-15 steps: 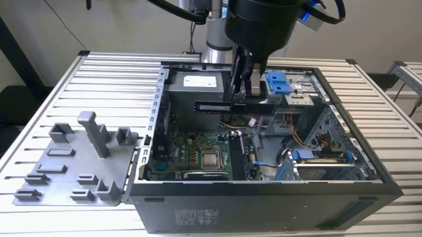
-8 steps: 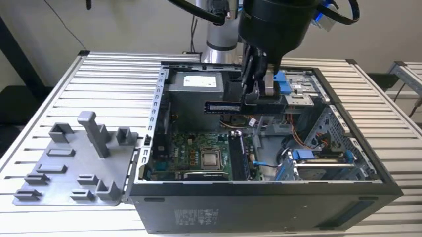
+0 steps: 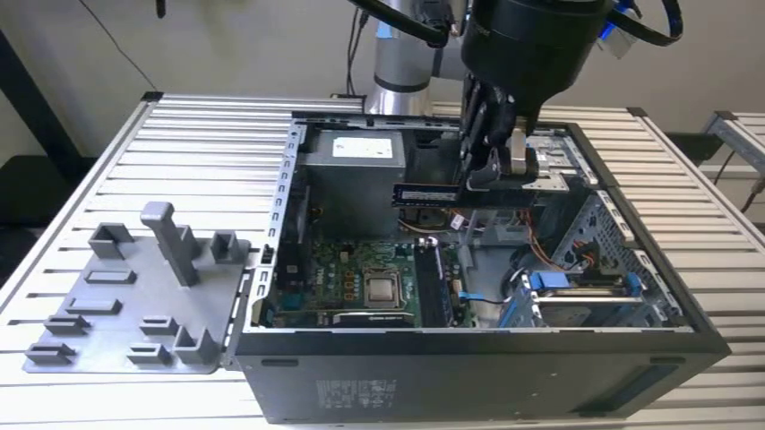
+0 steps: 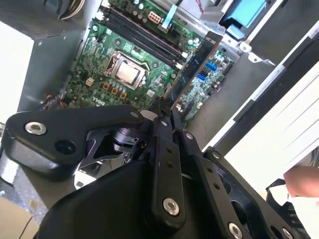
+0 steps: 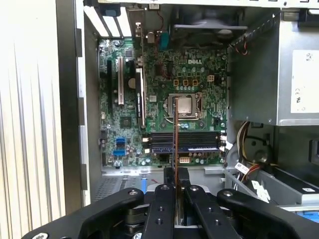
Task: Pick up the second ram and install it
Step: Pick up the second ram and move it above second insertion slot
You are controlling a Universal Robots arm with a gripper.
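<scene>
Aloft, the tool (image 3: 485, 184) pinches the second ram (image 3: 421, 194) (thin, flat, dark).

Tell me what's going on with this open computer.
The robot arm's black gripper is shut on the middle of a thin, flat, dark memory stick, holding it in the air over the open black computer case. The stick hangs above the green motherboard and is not yet seated in the long dark memory slots.
</scene>
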